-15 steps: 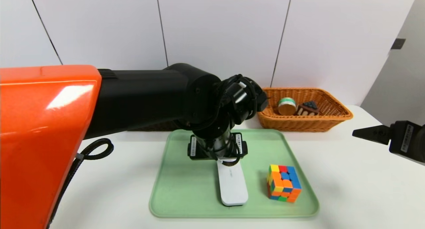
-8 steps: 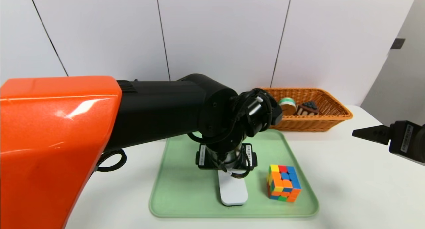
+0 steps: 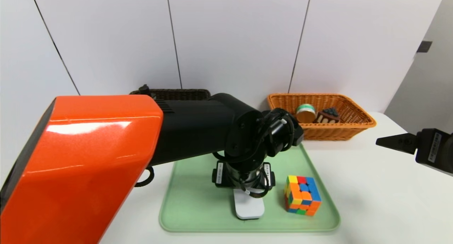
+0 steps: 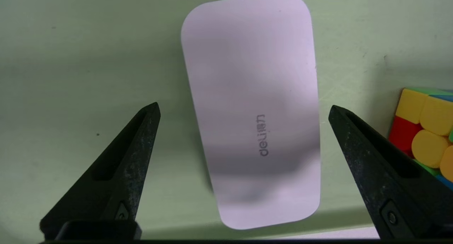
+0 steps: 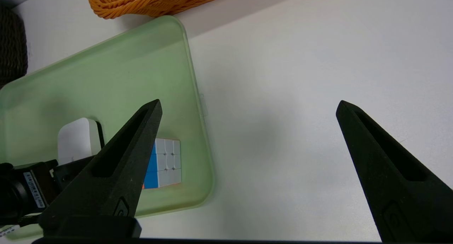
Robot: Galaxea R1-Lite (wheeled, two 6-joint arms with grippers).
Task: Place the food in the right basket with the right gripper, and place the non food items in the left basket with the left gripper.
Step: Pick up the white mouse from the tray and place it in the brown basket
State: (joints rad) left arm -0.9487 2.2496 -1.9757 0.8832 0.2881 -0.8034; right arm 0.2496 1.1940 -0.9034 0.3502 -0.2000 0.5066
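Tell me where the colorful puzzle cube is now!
In the head view, the cube sits on the green tray's right side, beside the white box.

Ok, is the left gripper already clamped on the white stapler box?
No, the left gripper's fingers stand open, clear of its sides.

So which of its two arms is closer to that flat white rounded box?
The left. Its open gripper hovers over the flat white box, fingers on either side; the right gripper waits beyond the tray's right edge.
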